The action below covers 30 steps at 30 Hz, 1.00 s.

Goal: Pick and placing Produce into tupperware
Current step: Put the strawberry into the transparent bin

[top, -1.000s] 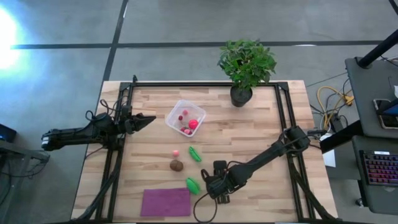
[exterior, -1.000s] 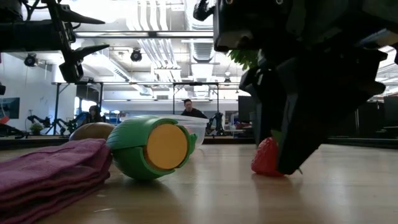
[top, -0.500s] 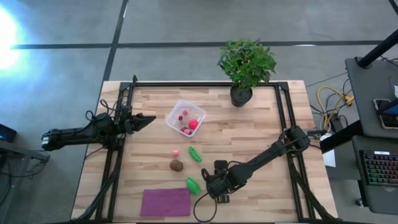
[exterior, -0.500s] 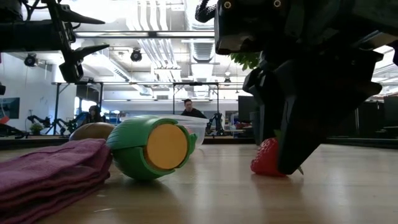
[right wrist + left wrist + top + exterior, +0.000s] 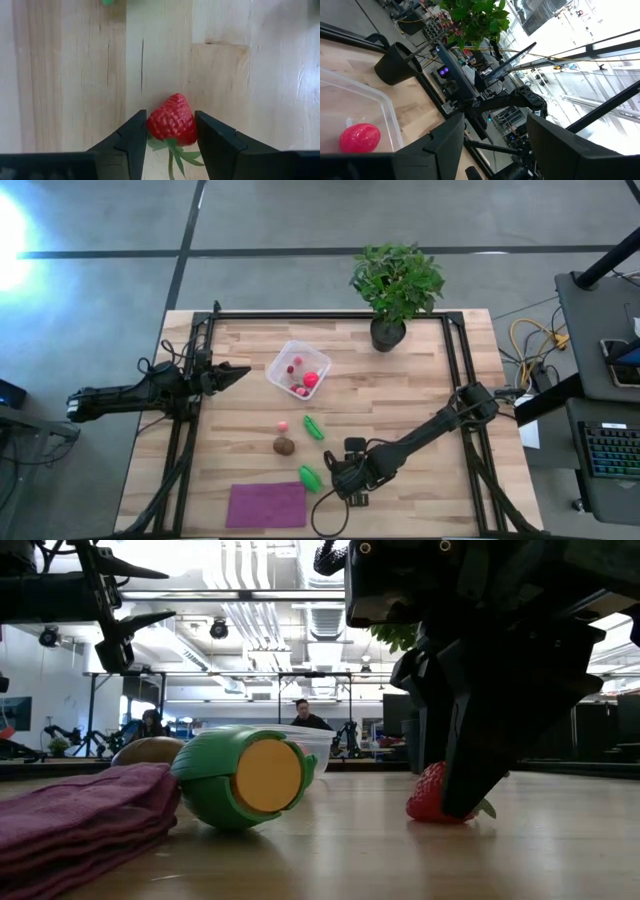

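Red and seeded, the toy strawberry (image 5: 171, 120) sits between the right gripper's (image 5: 170, 131) two dark fingers, low in the centre of the right wrist view, its green leafy cap trailing toward the camera. The fingers look pressed to both its flanks, though whether the clamp has fully taken cannot be told yet. In the low view the berry (image 5: 430, 796) rests on the wooden tabletop (image 5: 330, 850) at centre right, half hidden behind that gripper. To do this well, the squeeze should stay centred on the widest part of the fruit, so the tapered tip does not squirt out, and the lift should go straight up before any swing toward the tupperware (image 5: 298, 369), the clear square tub in the upper middle of the high view, already holding a red ball and pink bits. Over at the left edge of that view, the left gripper (image 5: 240, 370) waits, fingers apart.
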Each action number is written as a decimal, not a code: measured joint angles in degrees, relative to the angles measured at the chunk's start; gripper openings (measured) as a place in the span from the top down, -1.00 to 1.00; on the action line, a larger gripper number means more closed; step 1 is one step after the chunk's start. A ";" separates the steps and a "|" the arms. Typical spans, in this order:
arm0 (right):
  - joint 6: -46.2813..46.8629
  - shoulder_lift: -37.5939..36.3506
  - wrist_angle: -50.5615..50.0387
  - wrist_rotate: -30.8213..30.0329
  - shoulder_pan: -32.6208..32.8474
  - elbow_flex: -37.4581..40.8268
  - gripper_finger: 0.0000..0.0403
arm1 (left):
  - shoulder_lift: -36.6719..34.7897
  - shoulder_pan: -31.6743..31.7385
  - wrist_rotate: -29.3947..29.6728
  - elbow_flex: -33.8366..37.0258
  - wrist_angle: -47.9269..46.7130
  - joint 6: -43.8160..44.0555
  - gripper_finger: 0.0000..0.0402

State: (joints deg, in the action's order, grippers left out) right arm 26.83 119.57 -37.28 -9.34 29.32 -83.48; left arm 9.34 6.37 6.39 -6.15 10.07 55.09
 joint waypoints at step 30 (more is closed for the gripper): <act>-11.95 -1.35 -7.40 -3.01 -33.25 -24.75 0.26 | -0.02 -0.01 -0.01 0.00 -0.02 0.00 0.00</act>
State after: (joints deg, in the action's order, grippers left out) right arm 14.88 118.22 -44.68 -12.35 -3.92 -108.22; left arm 9.32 6.37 6.39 -6.15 10.04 55.09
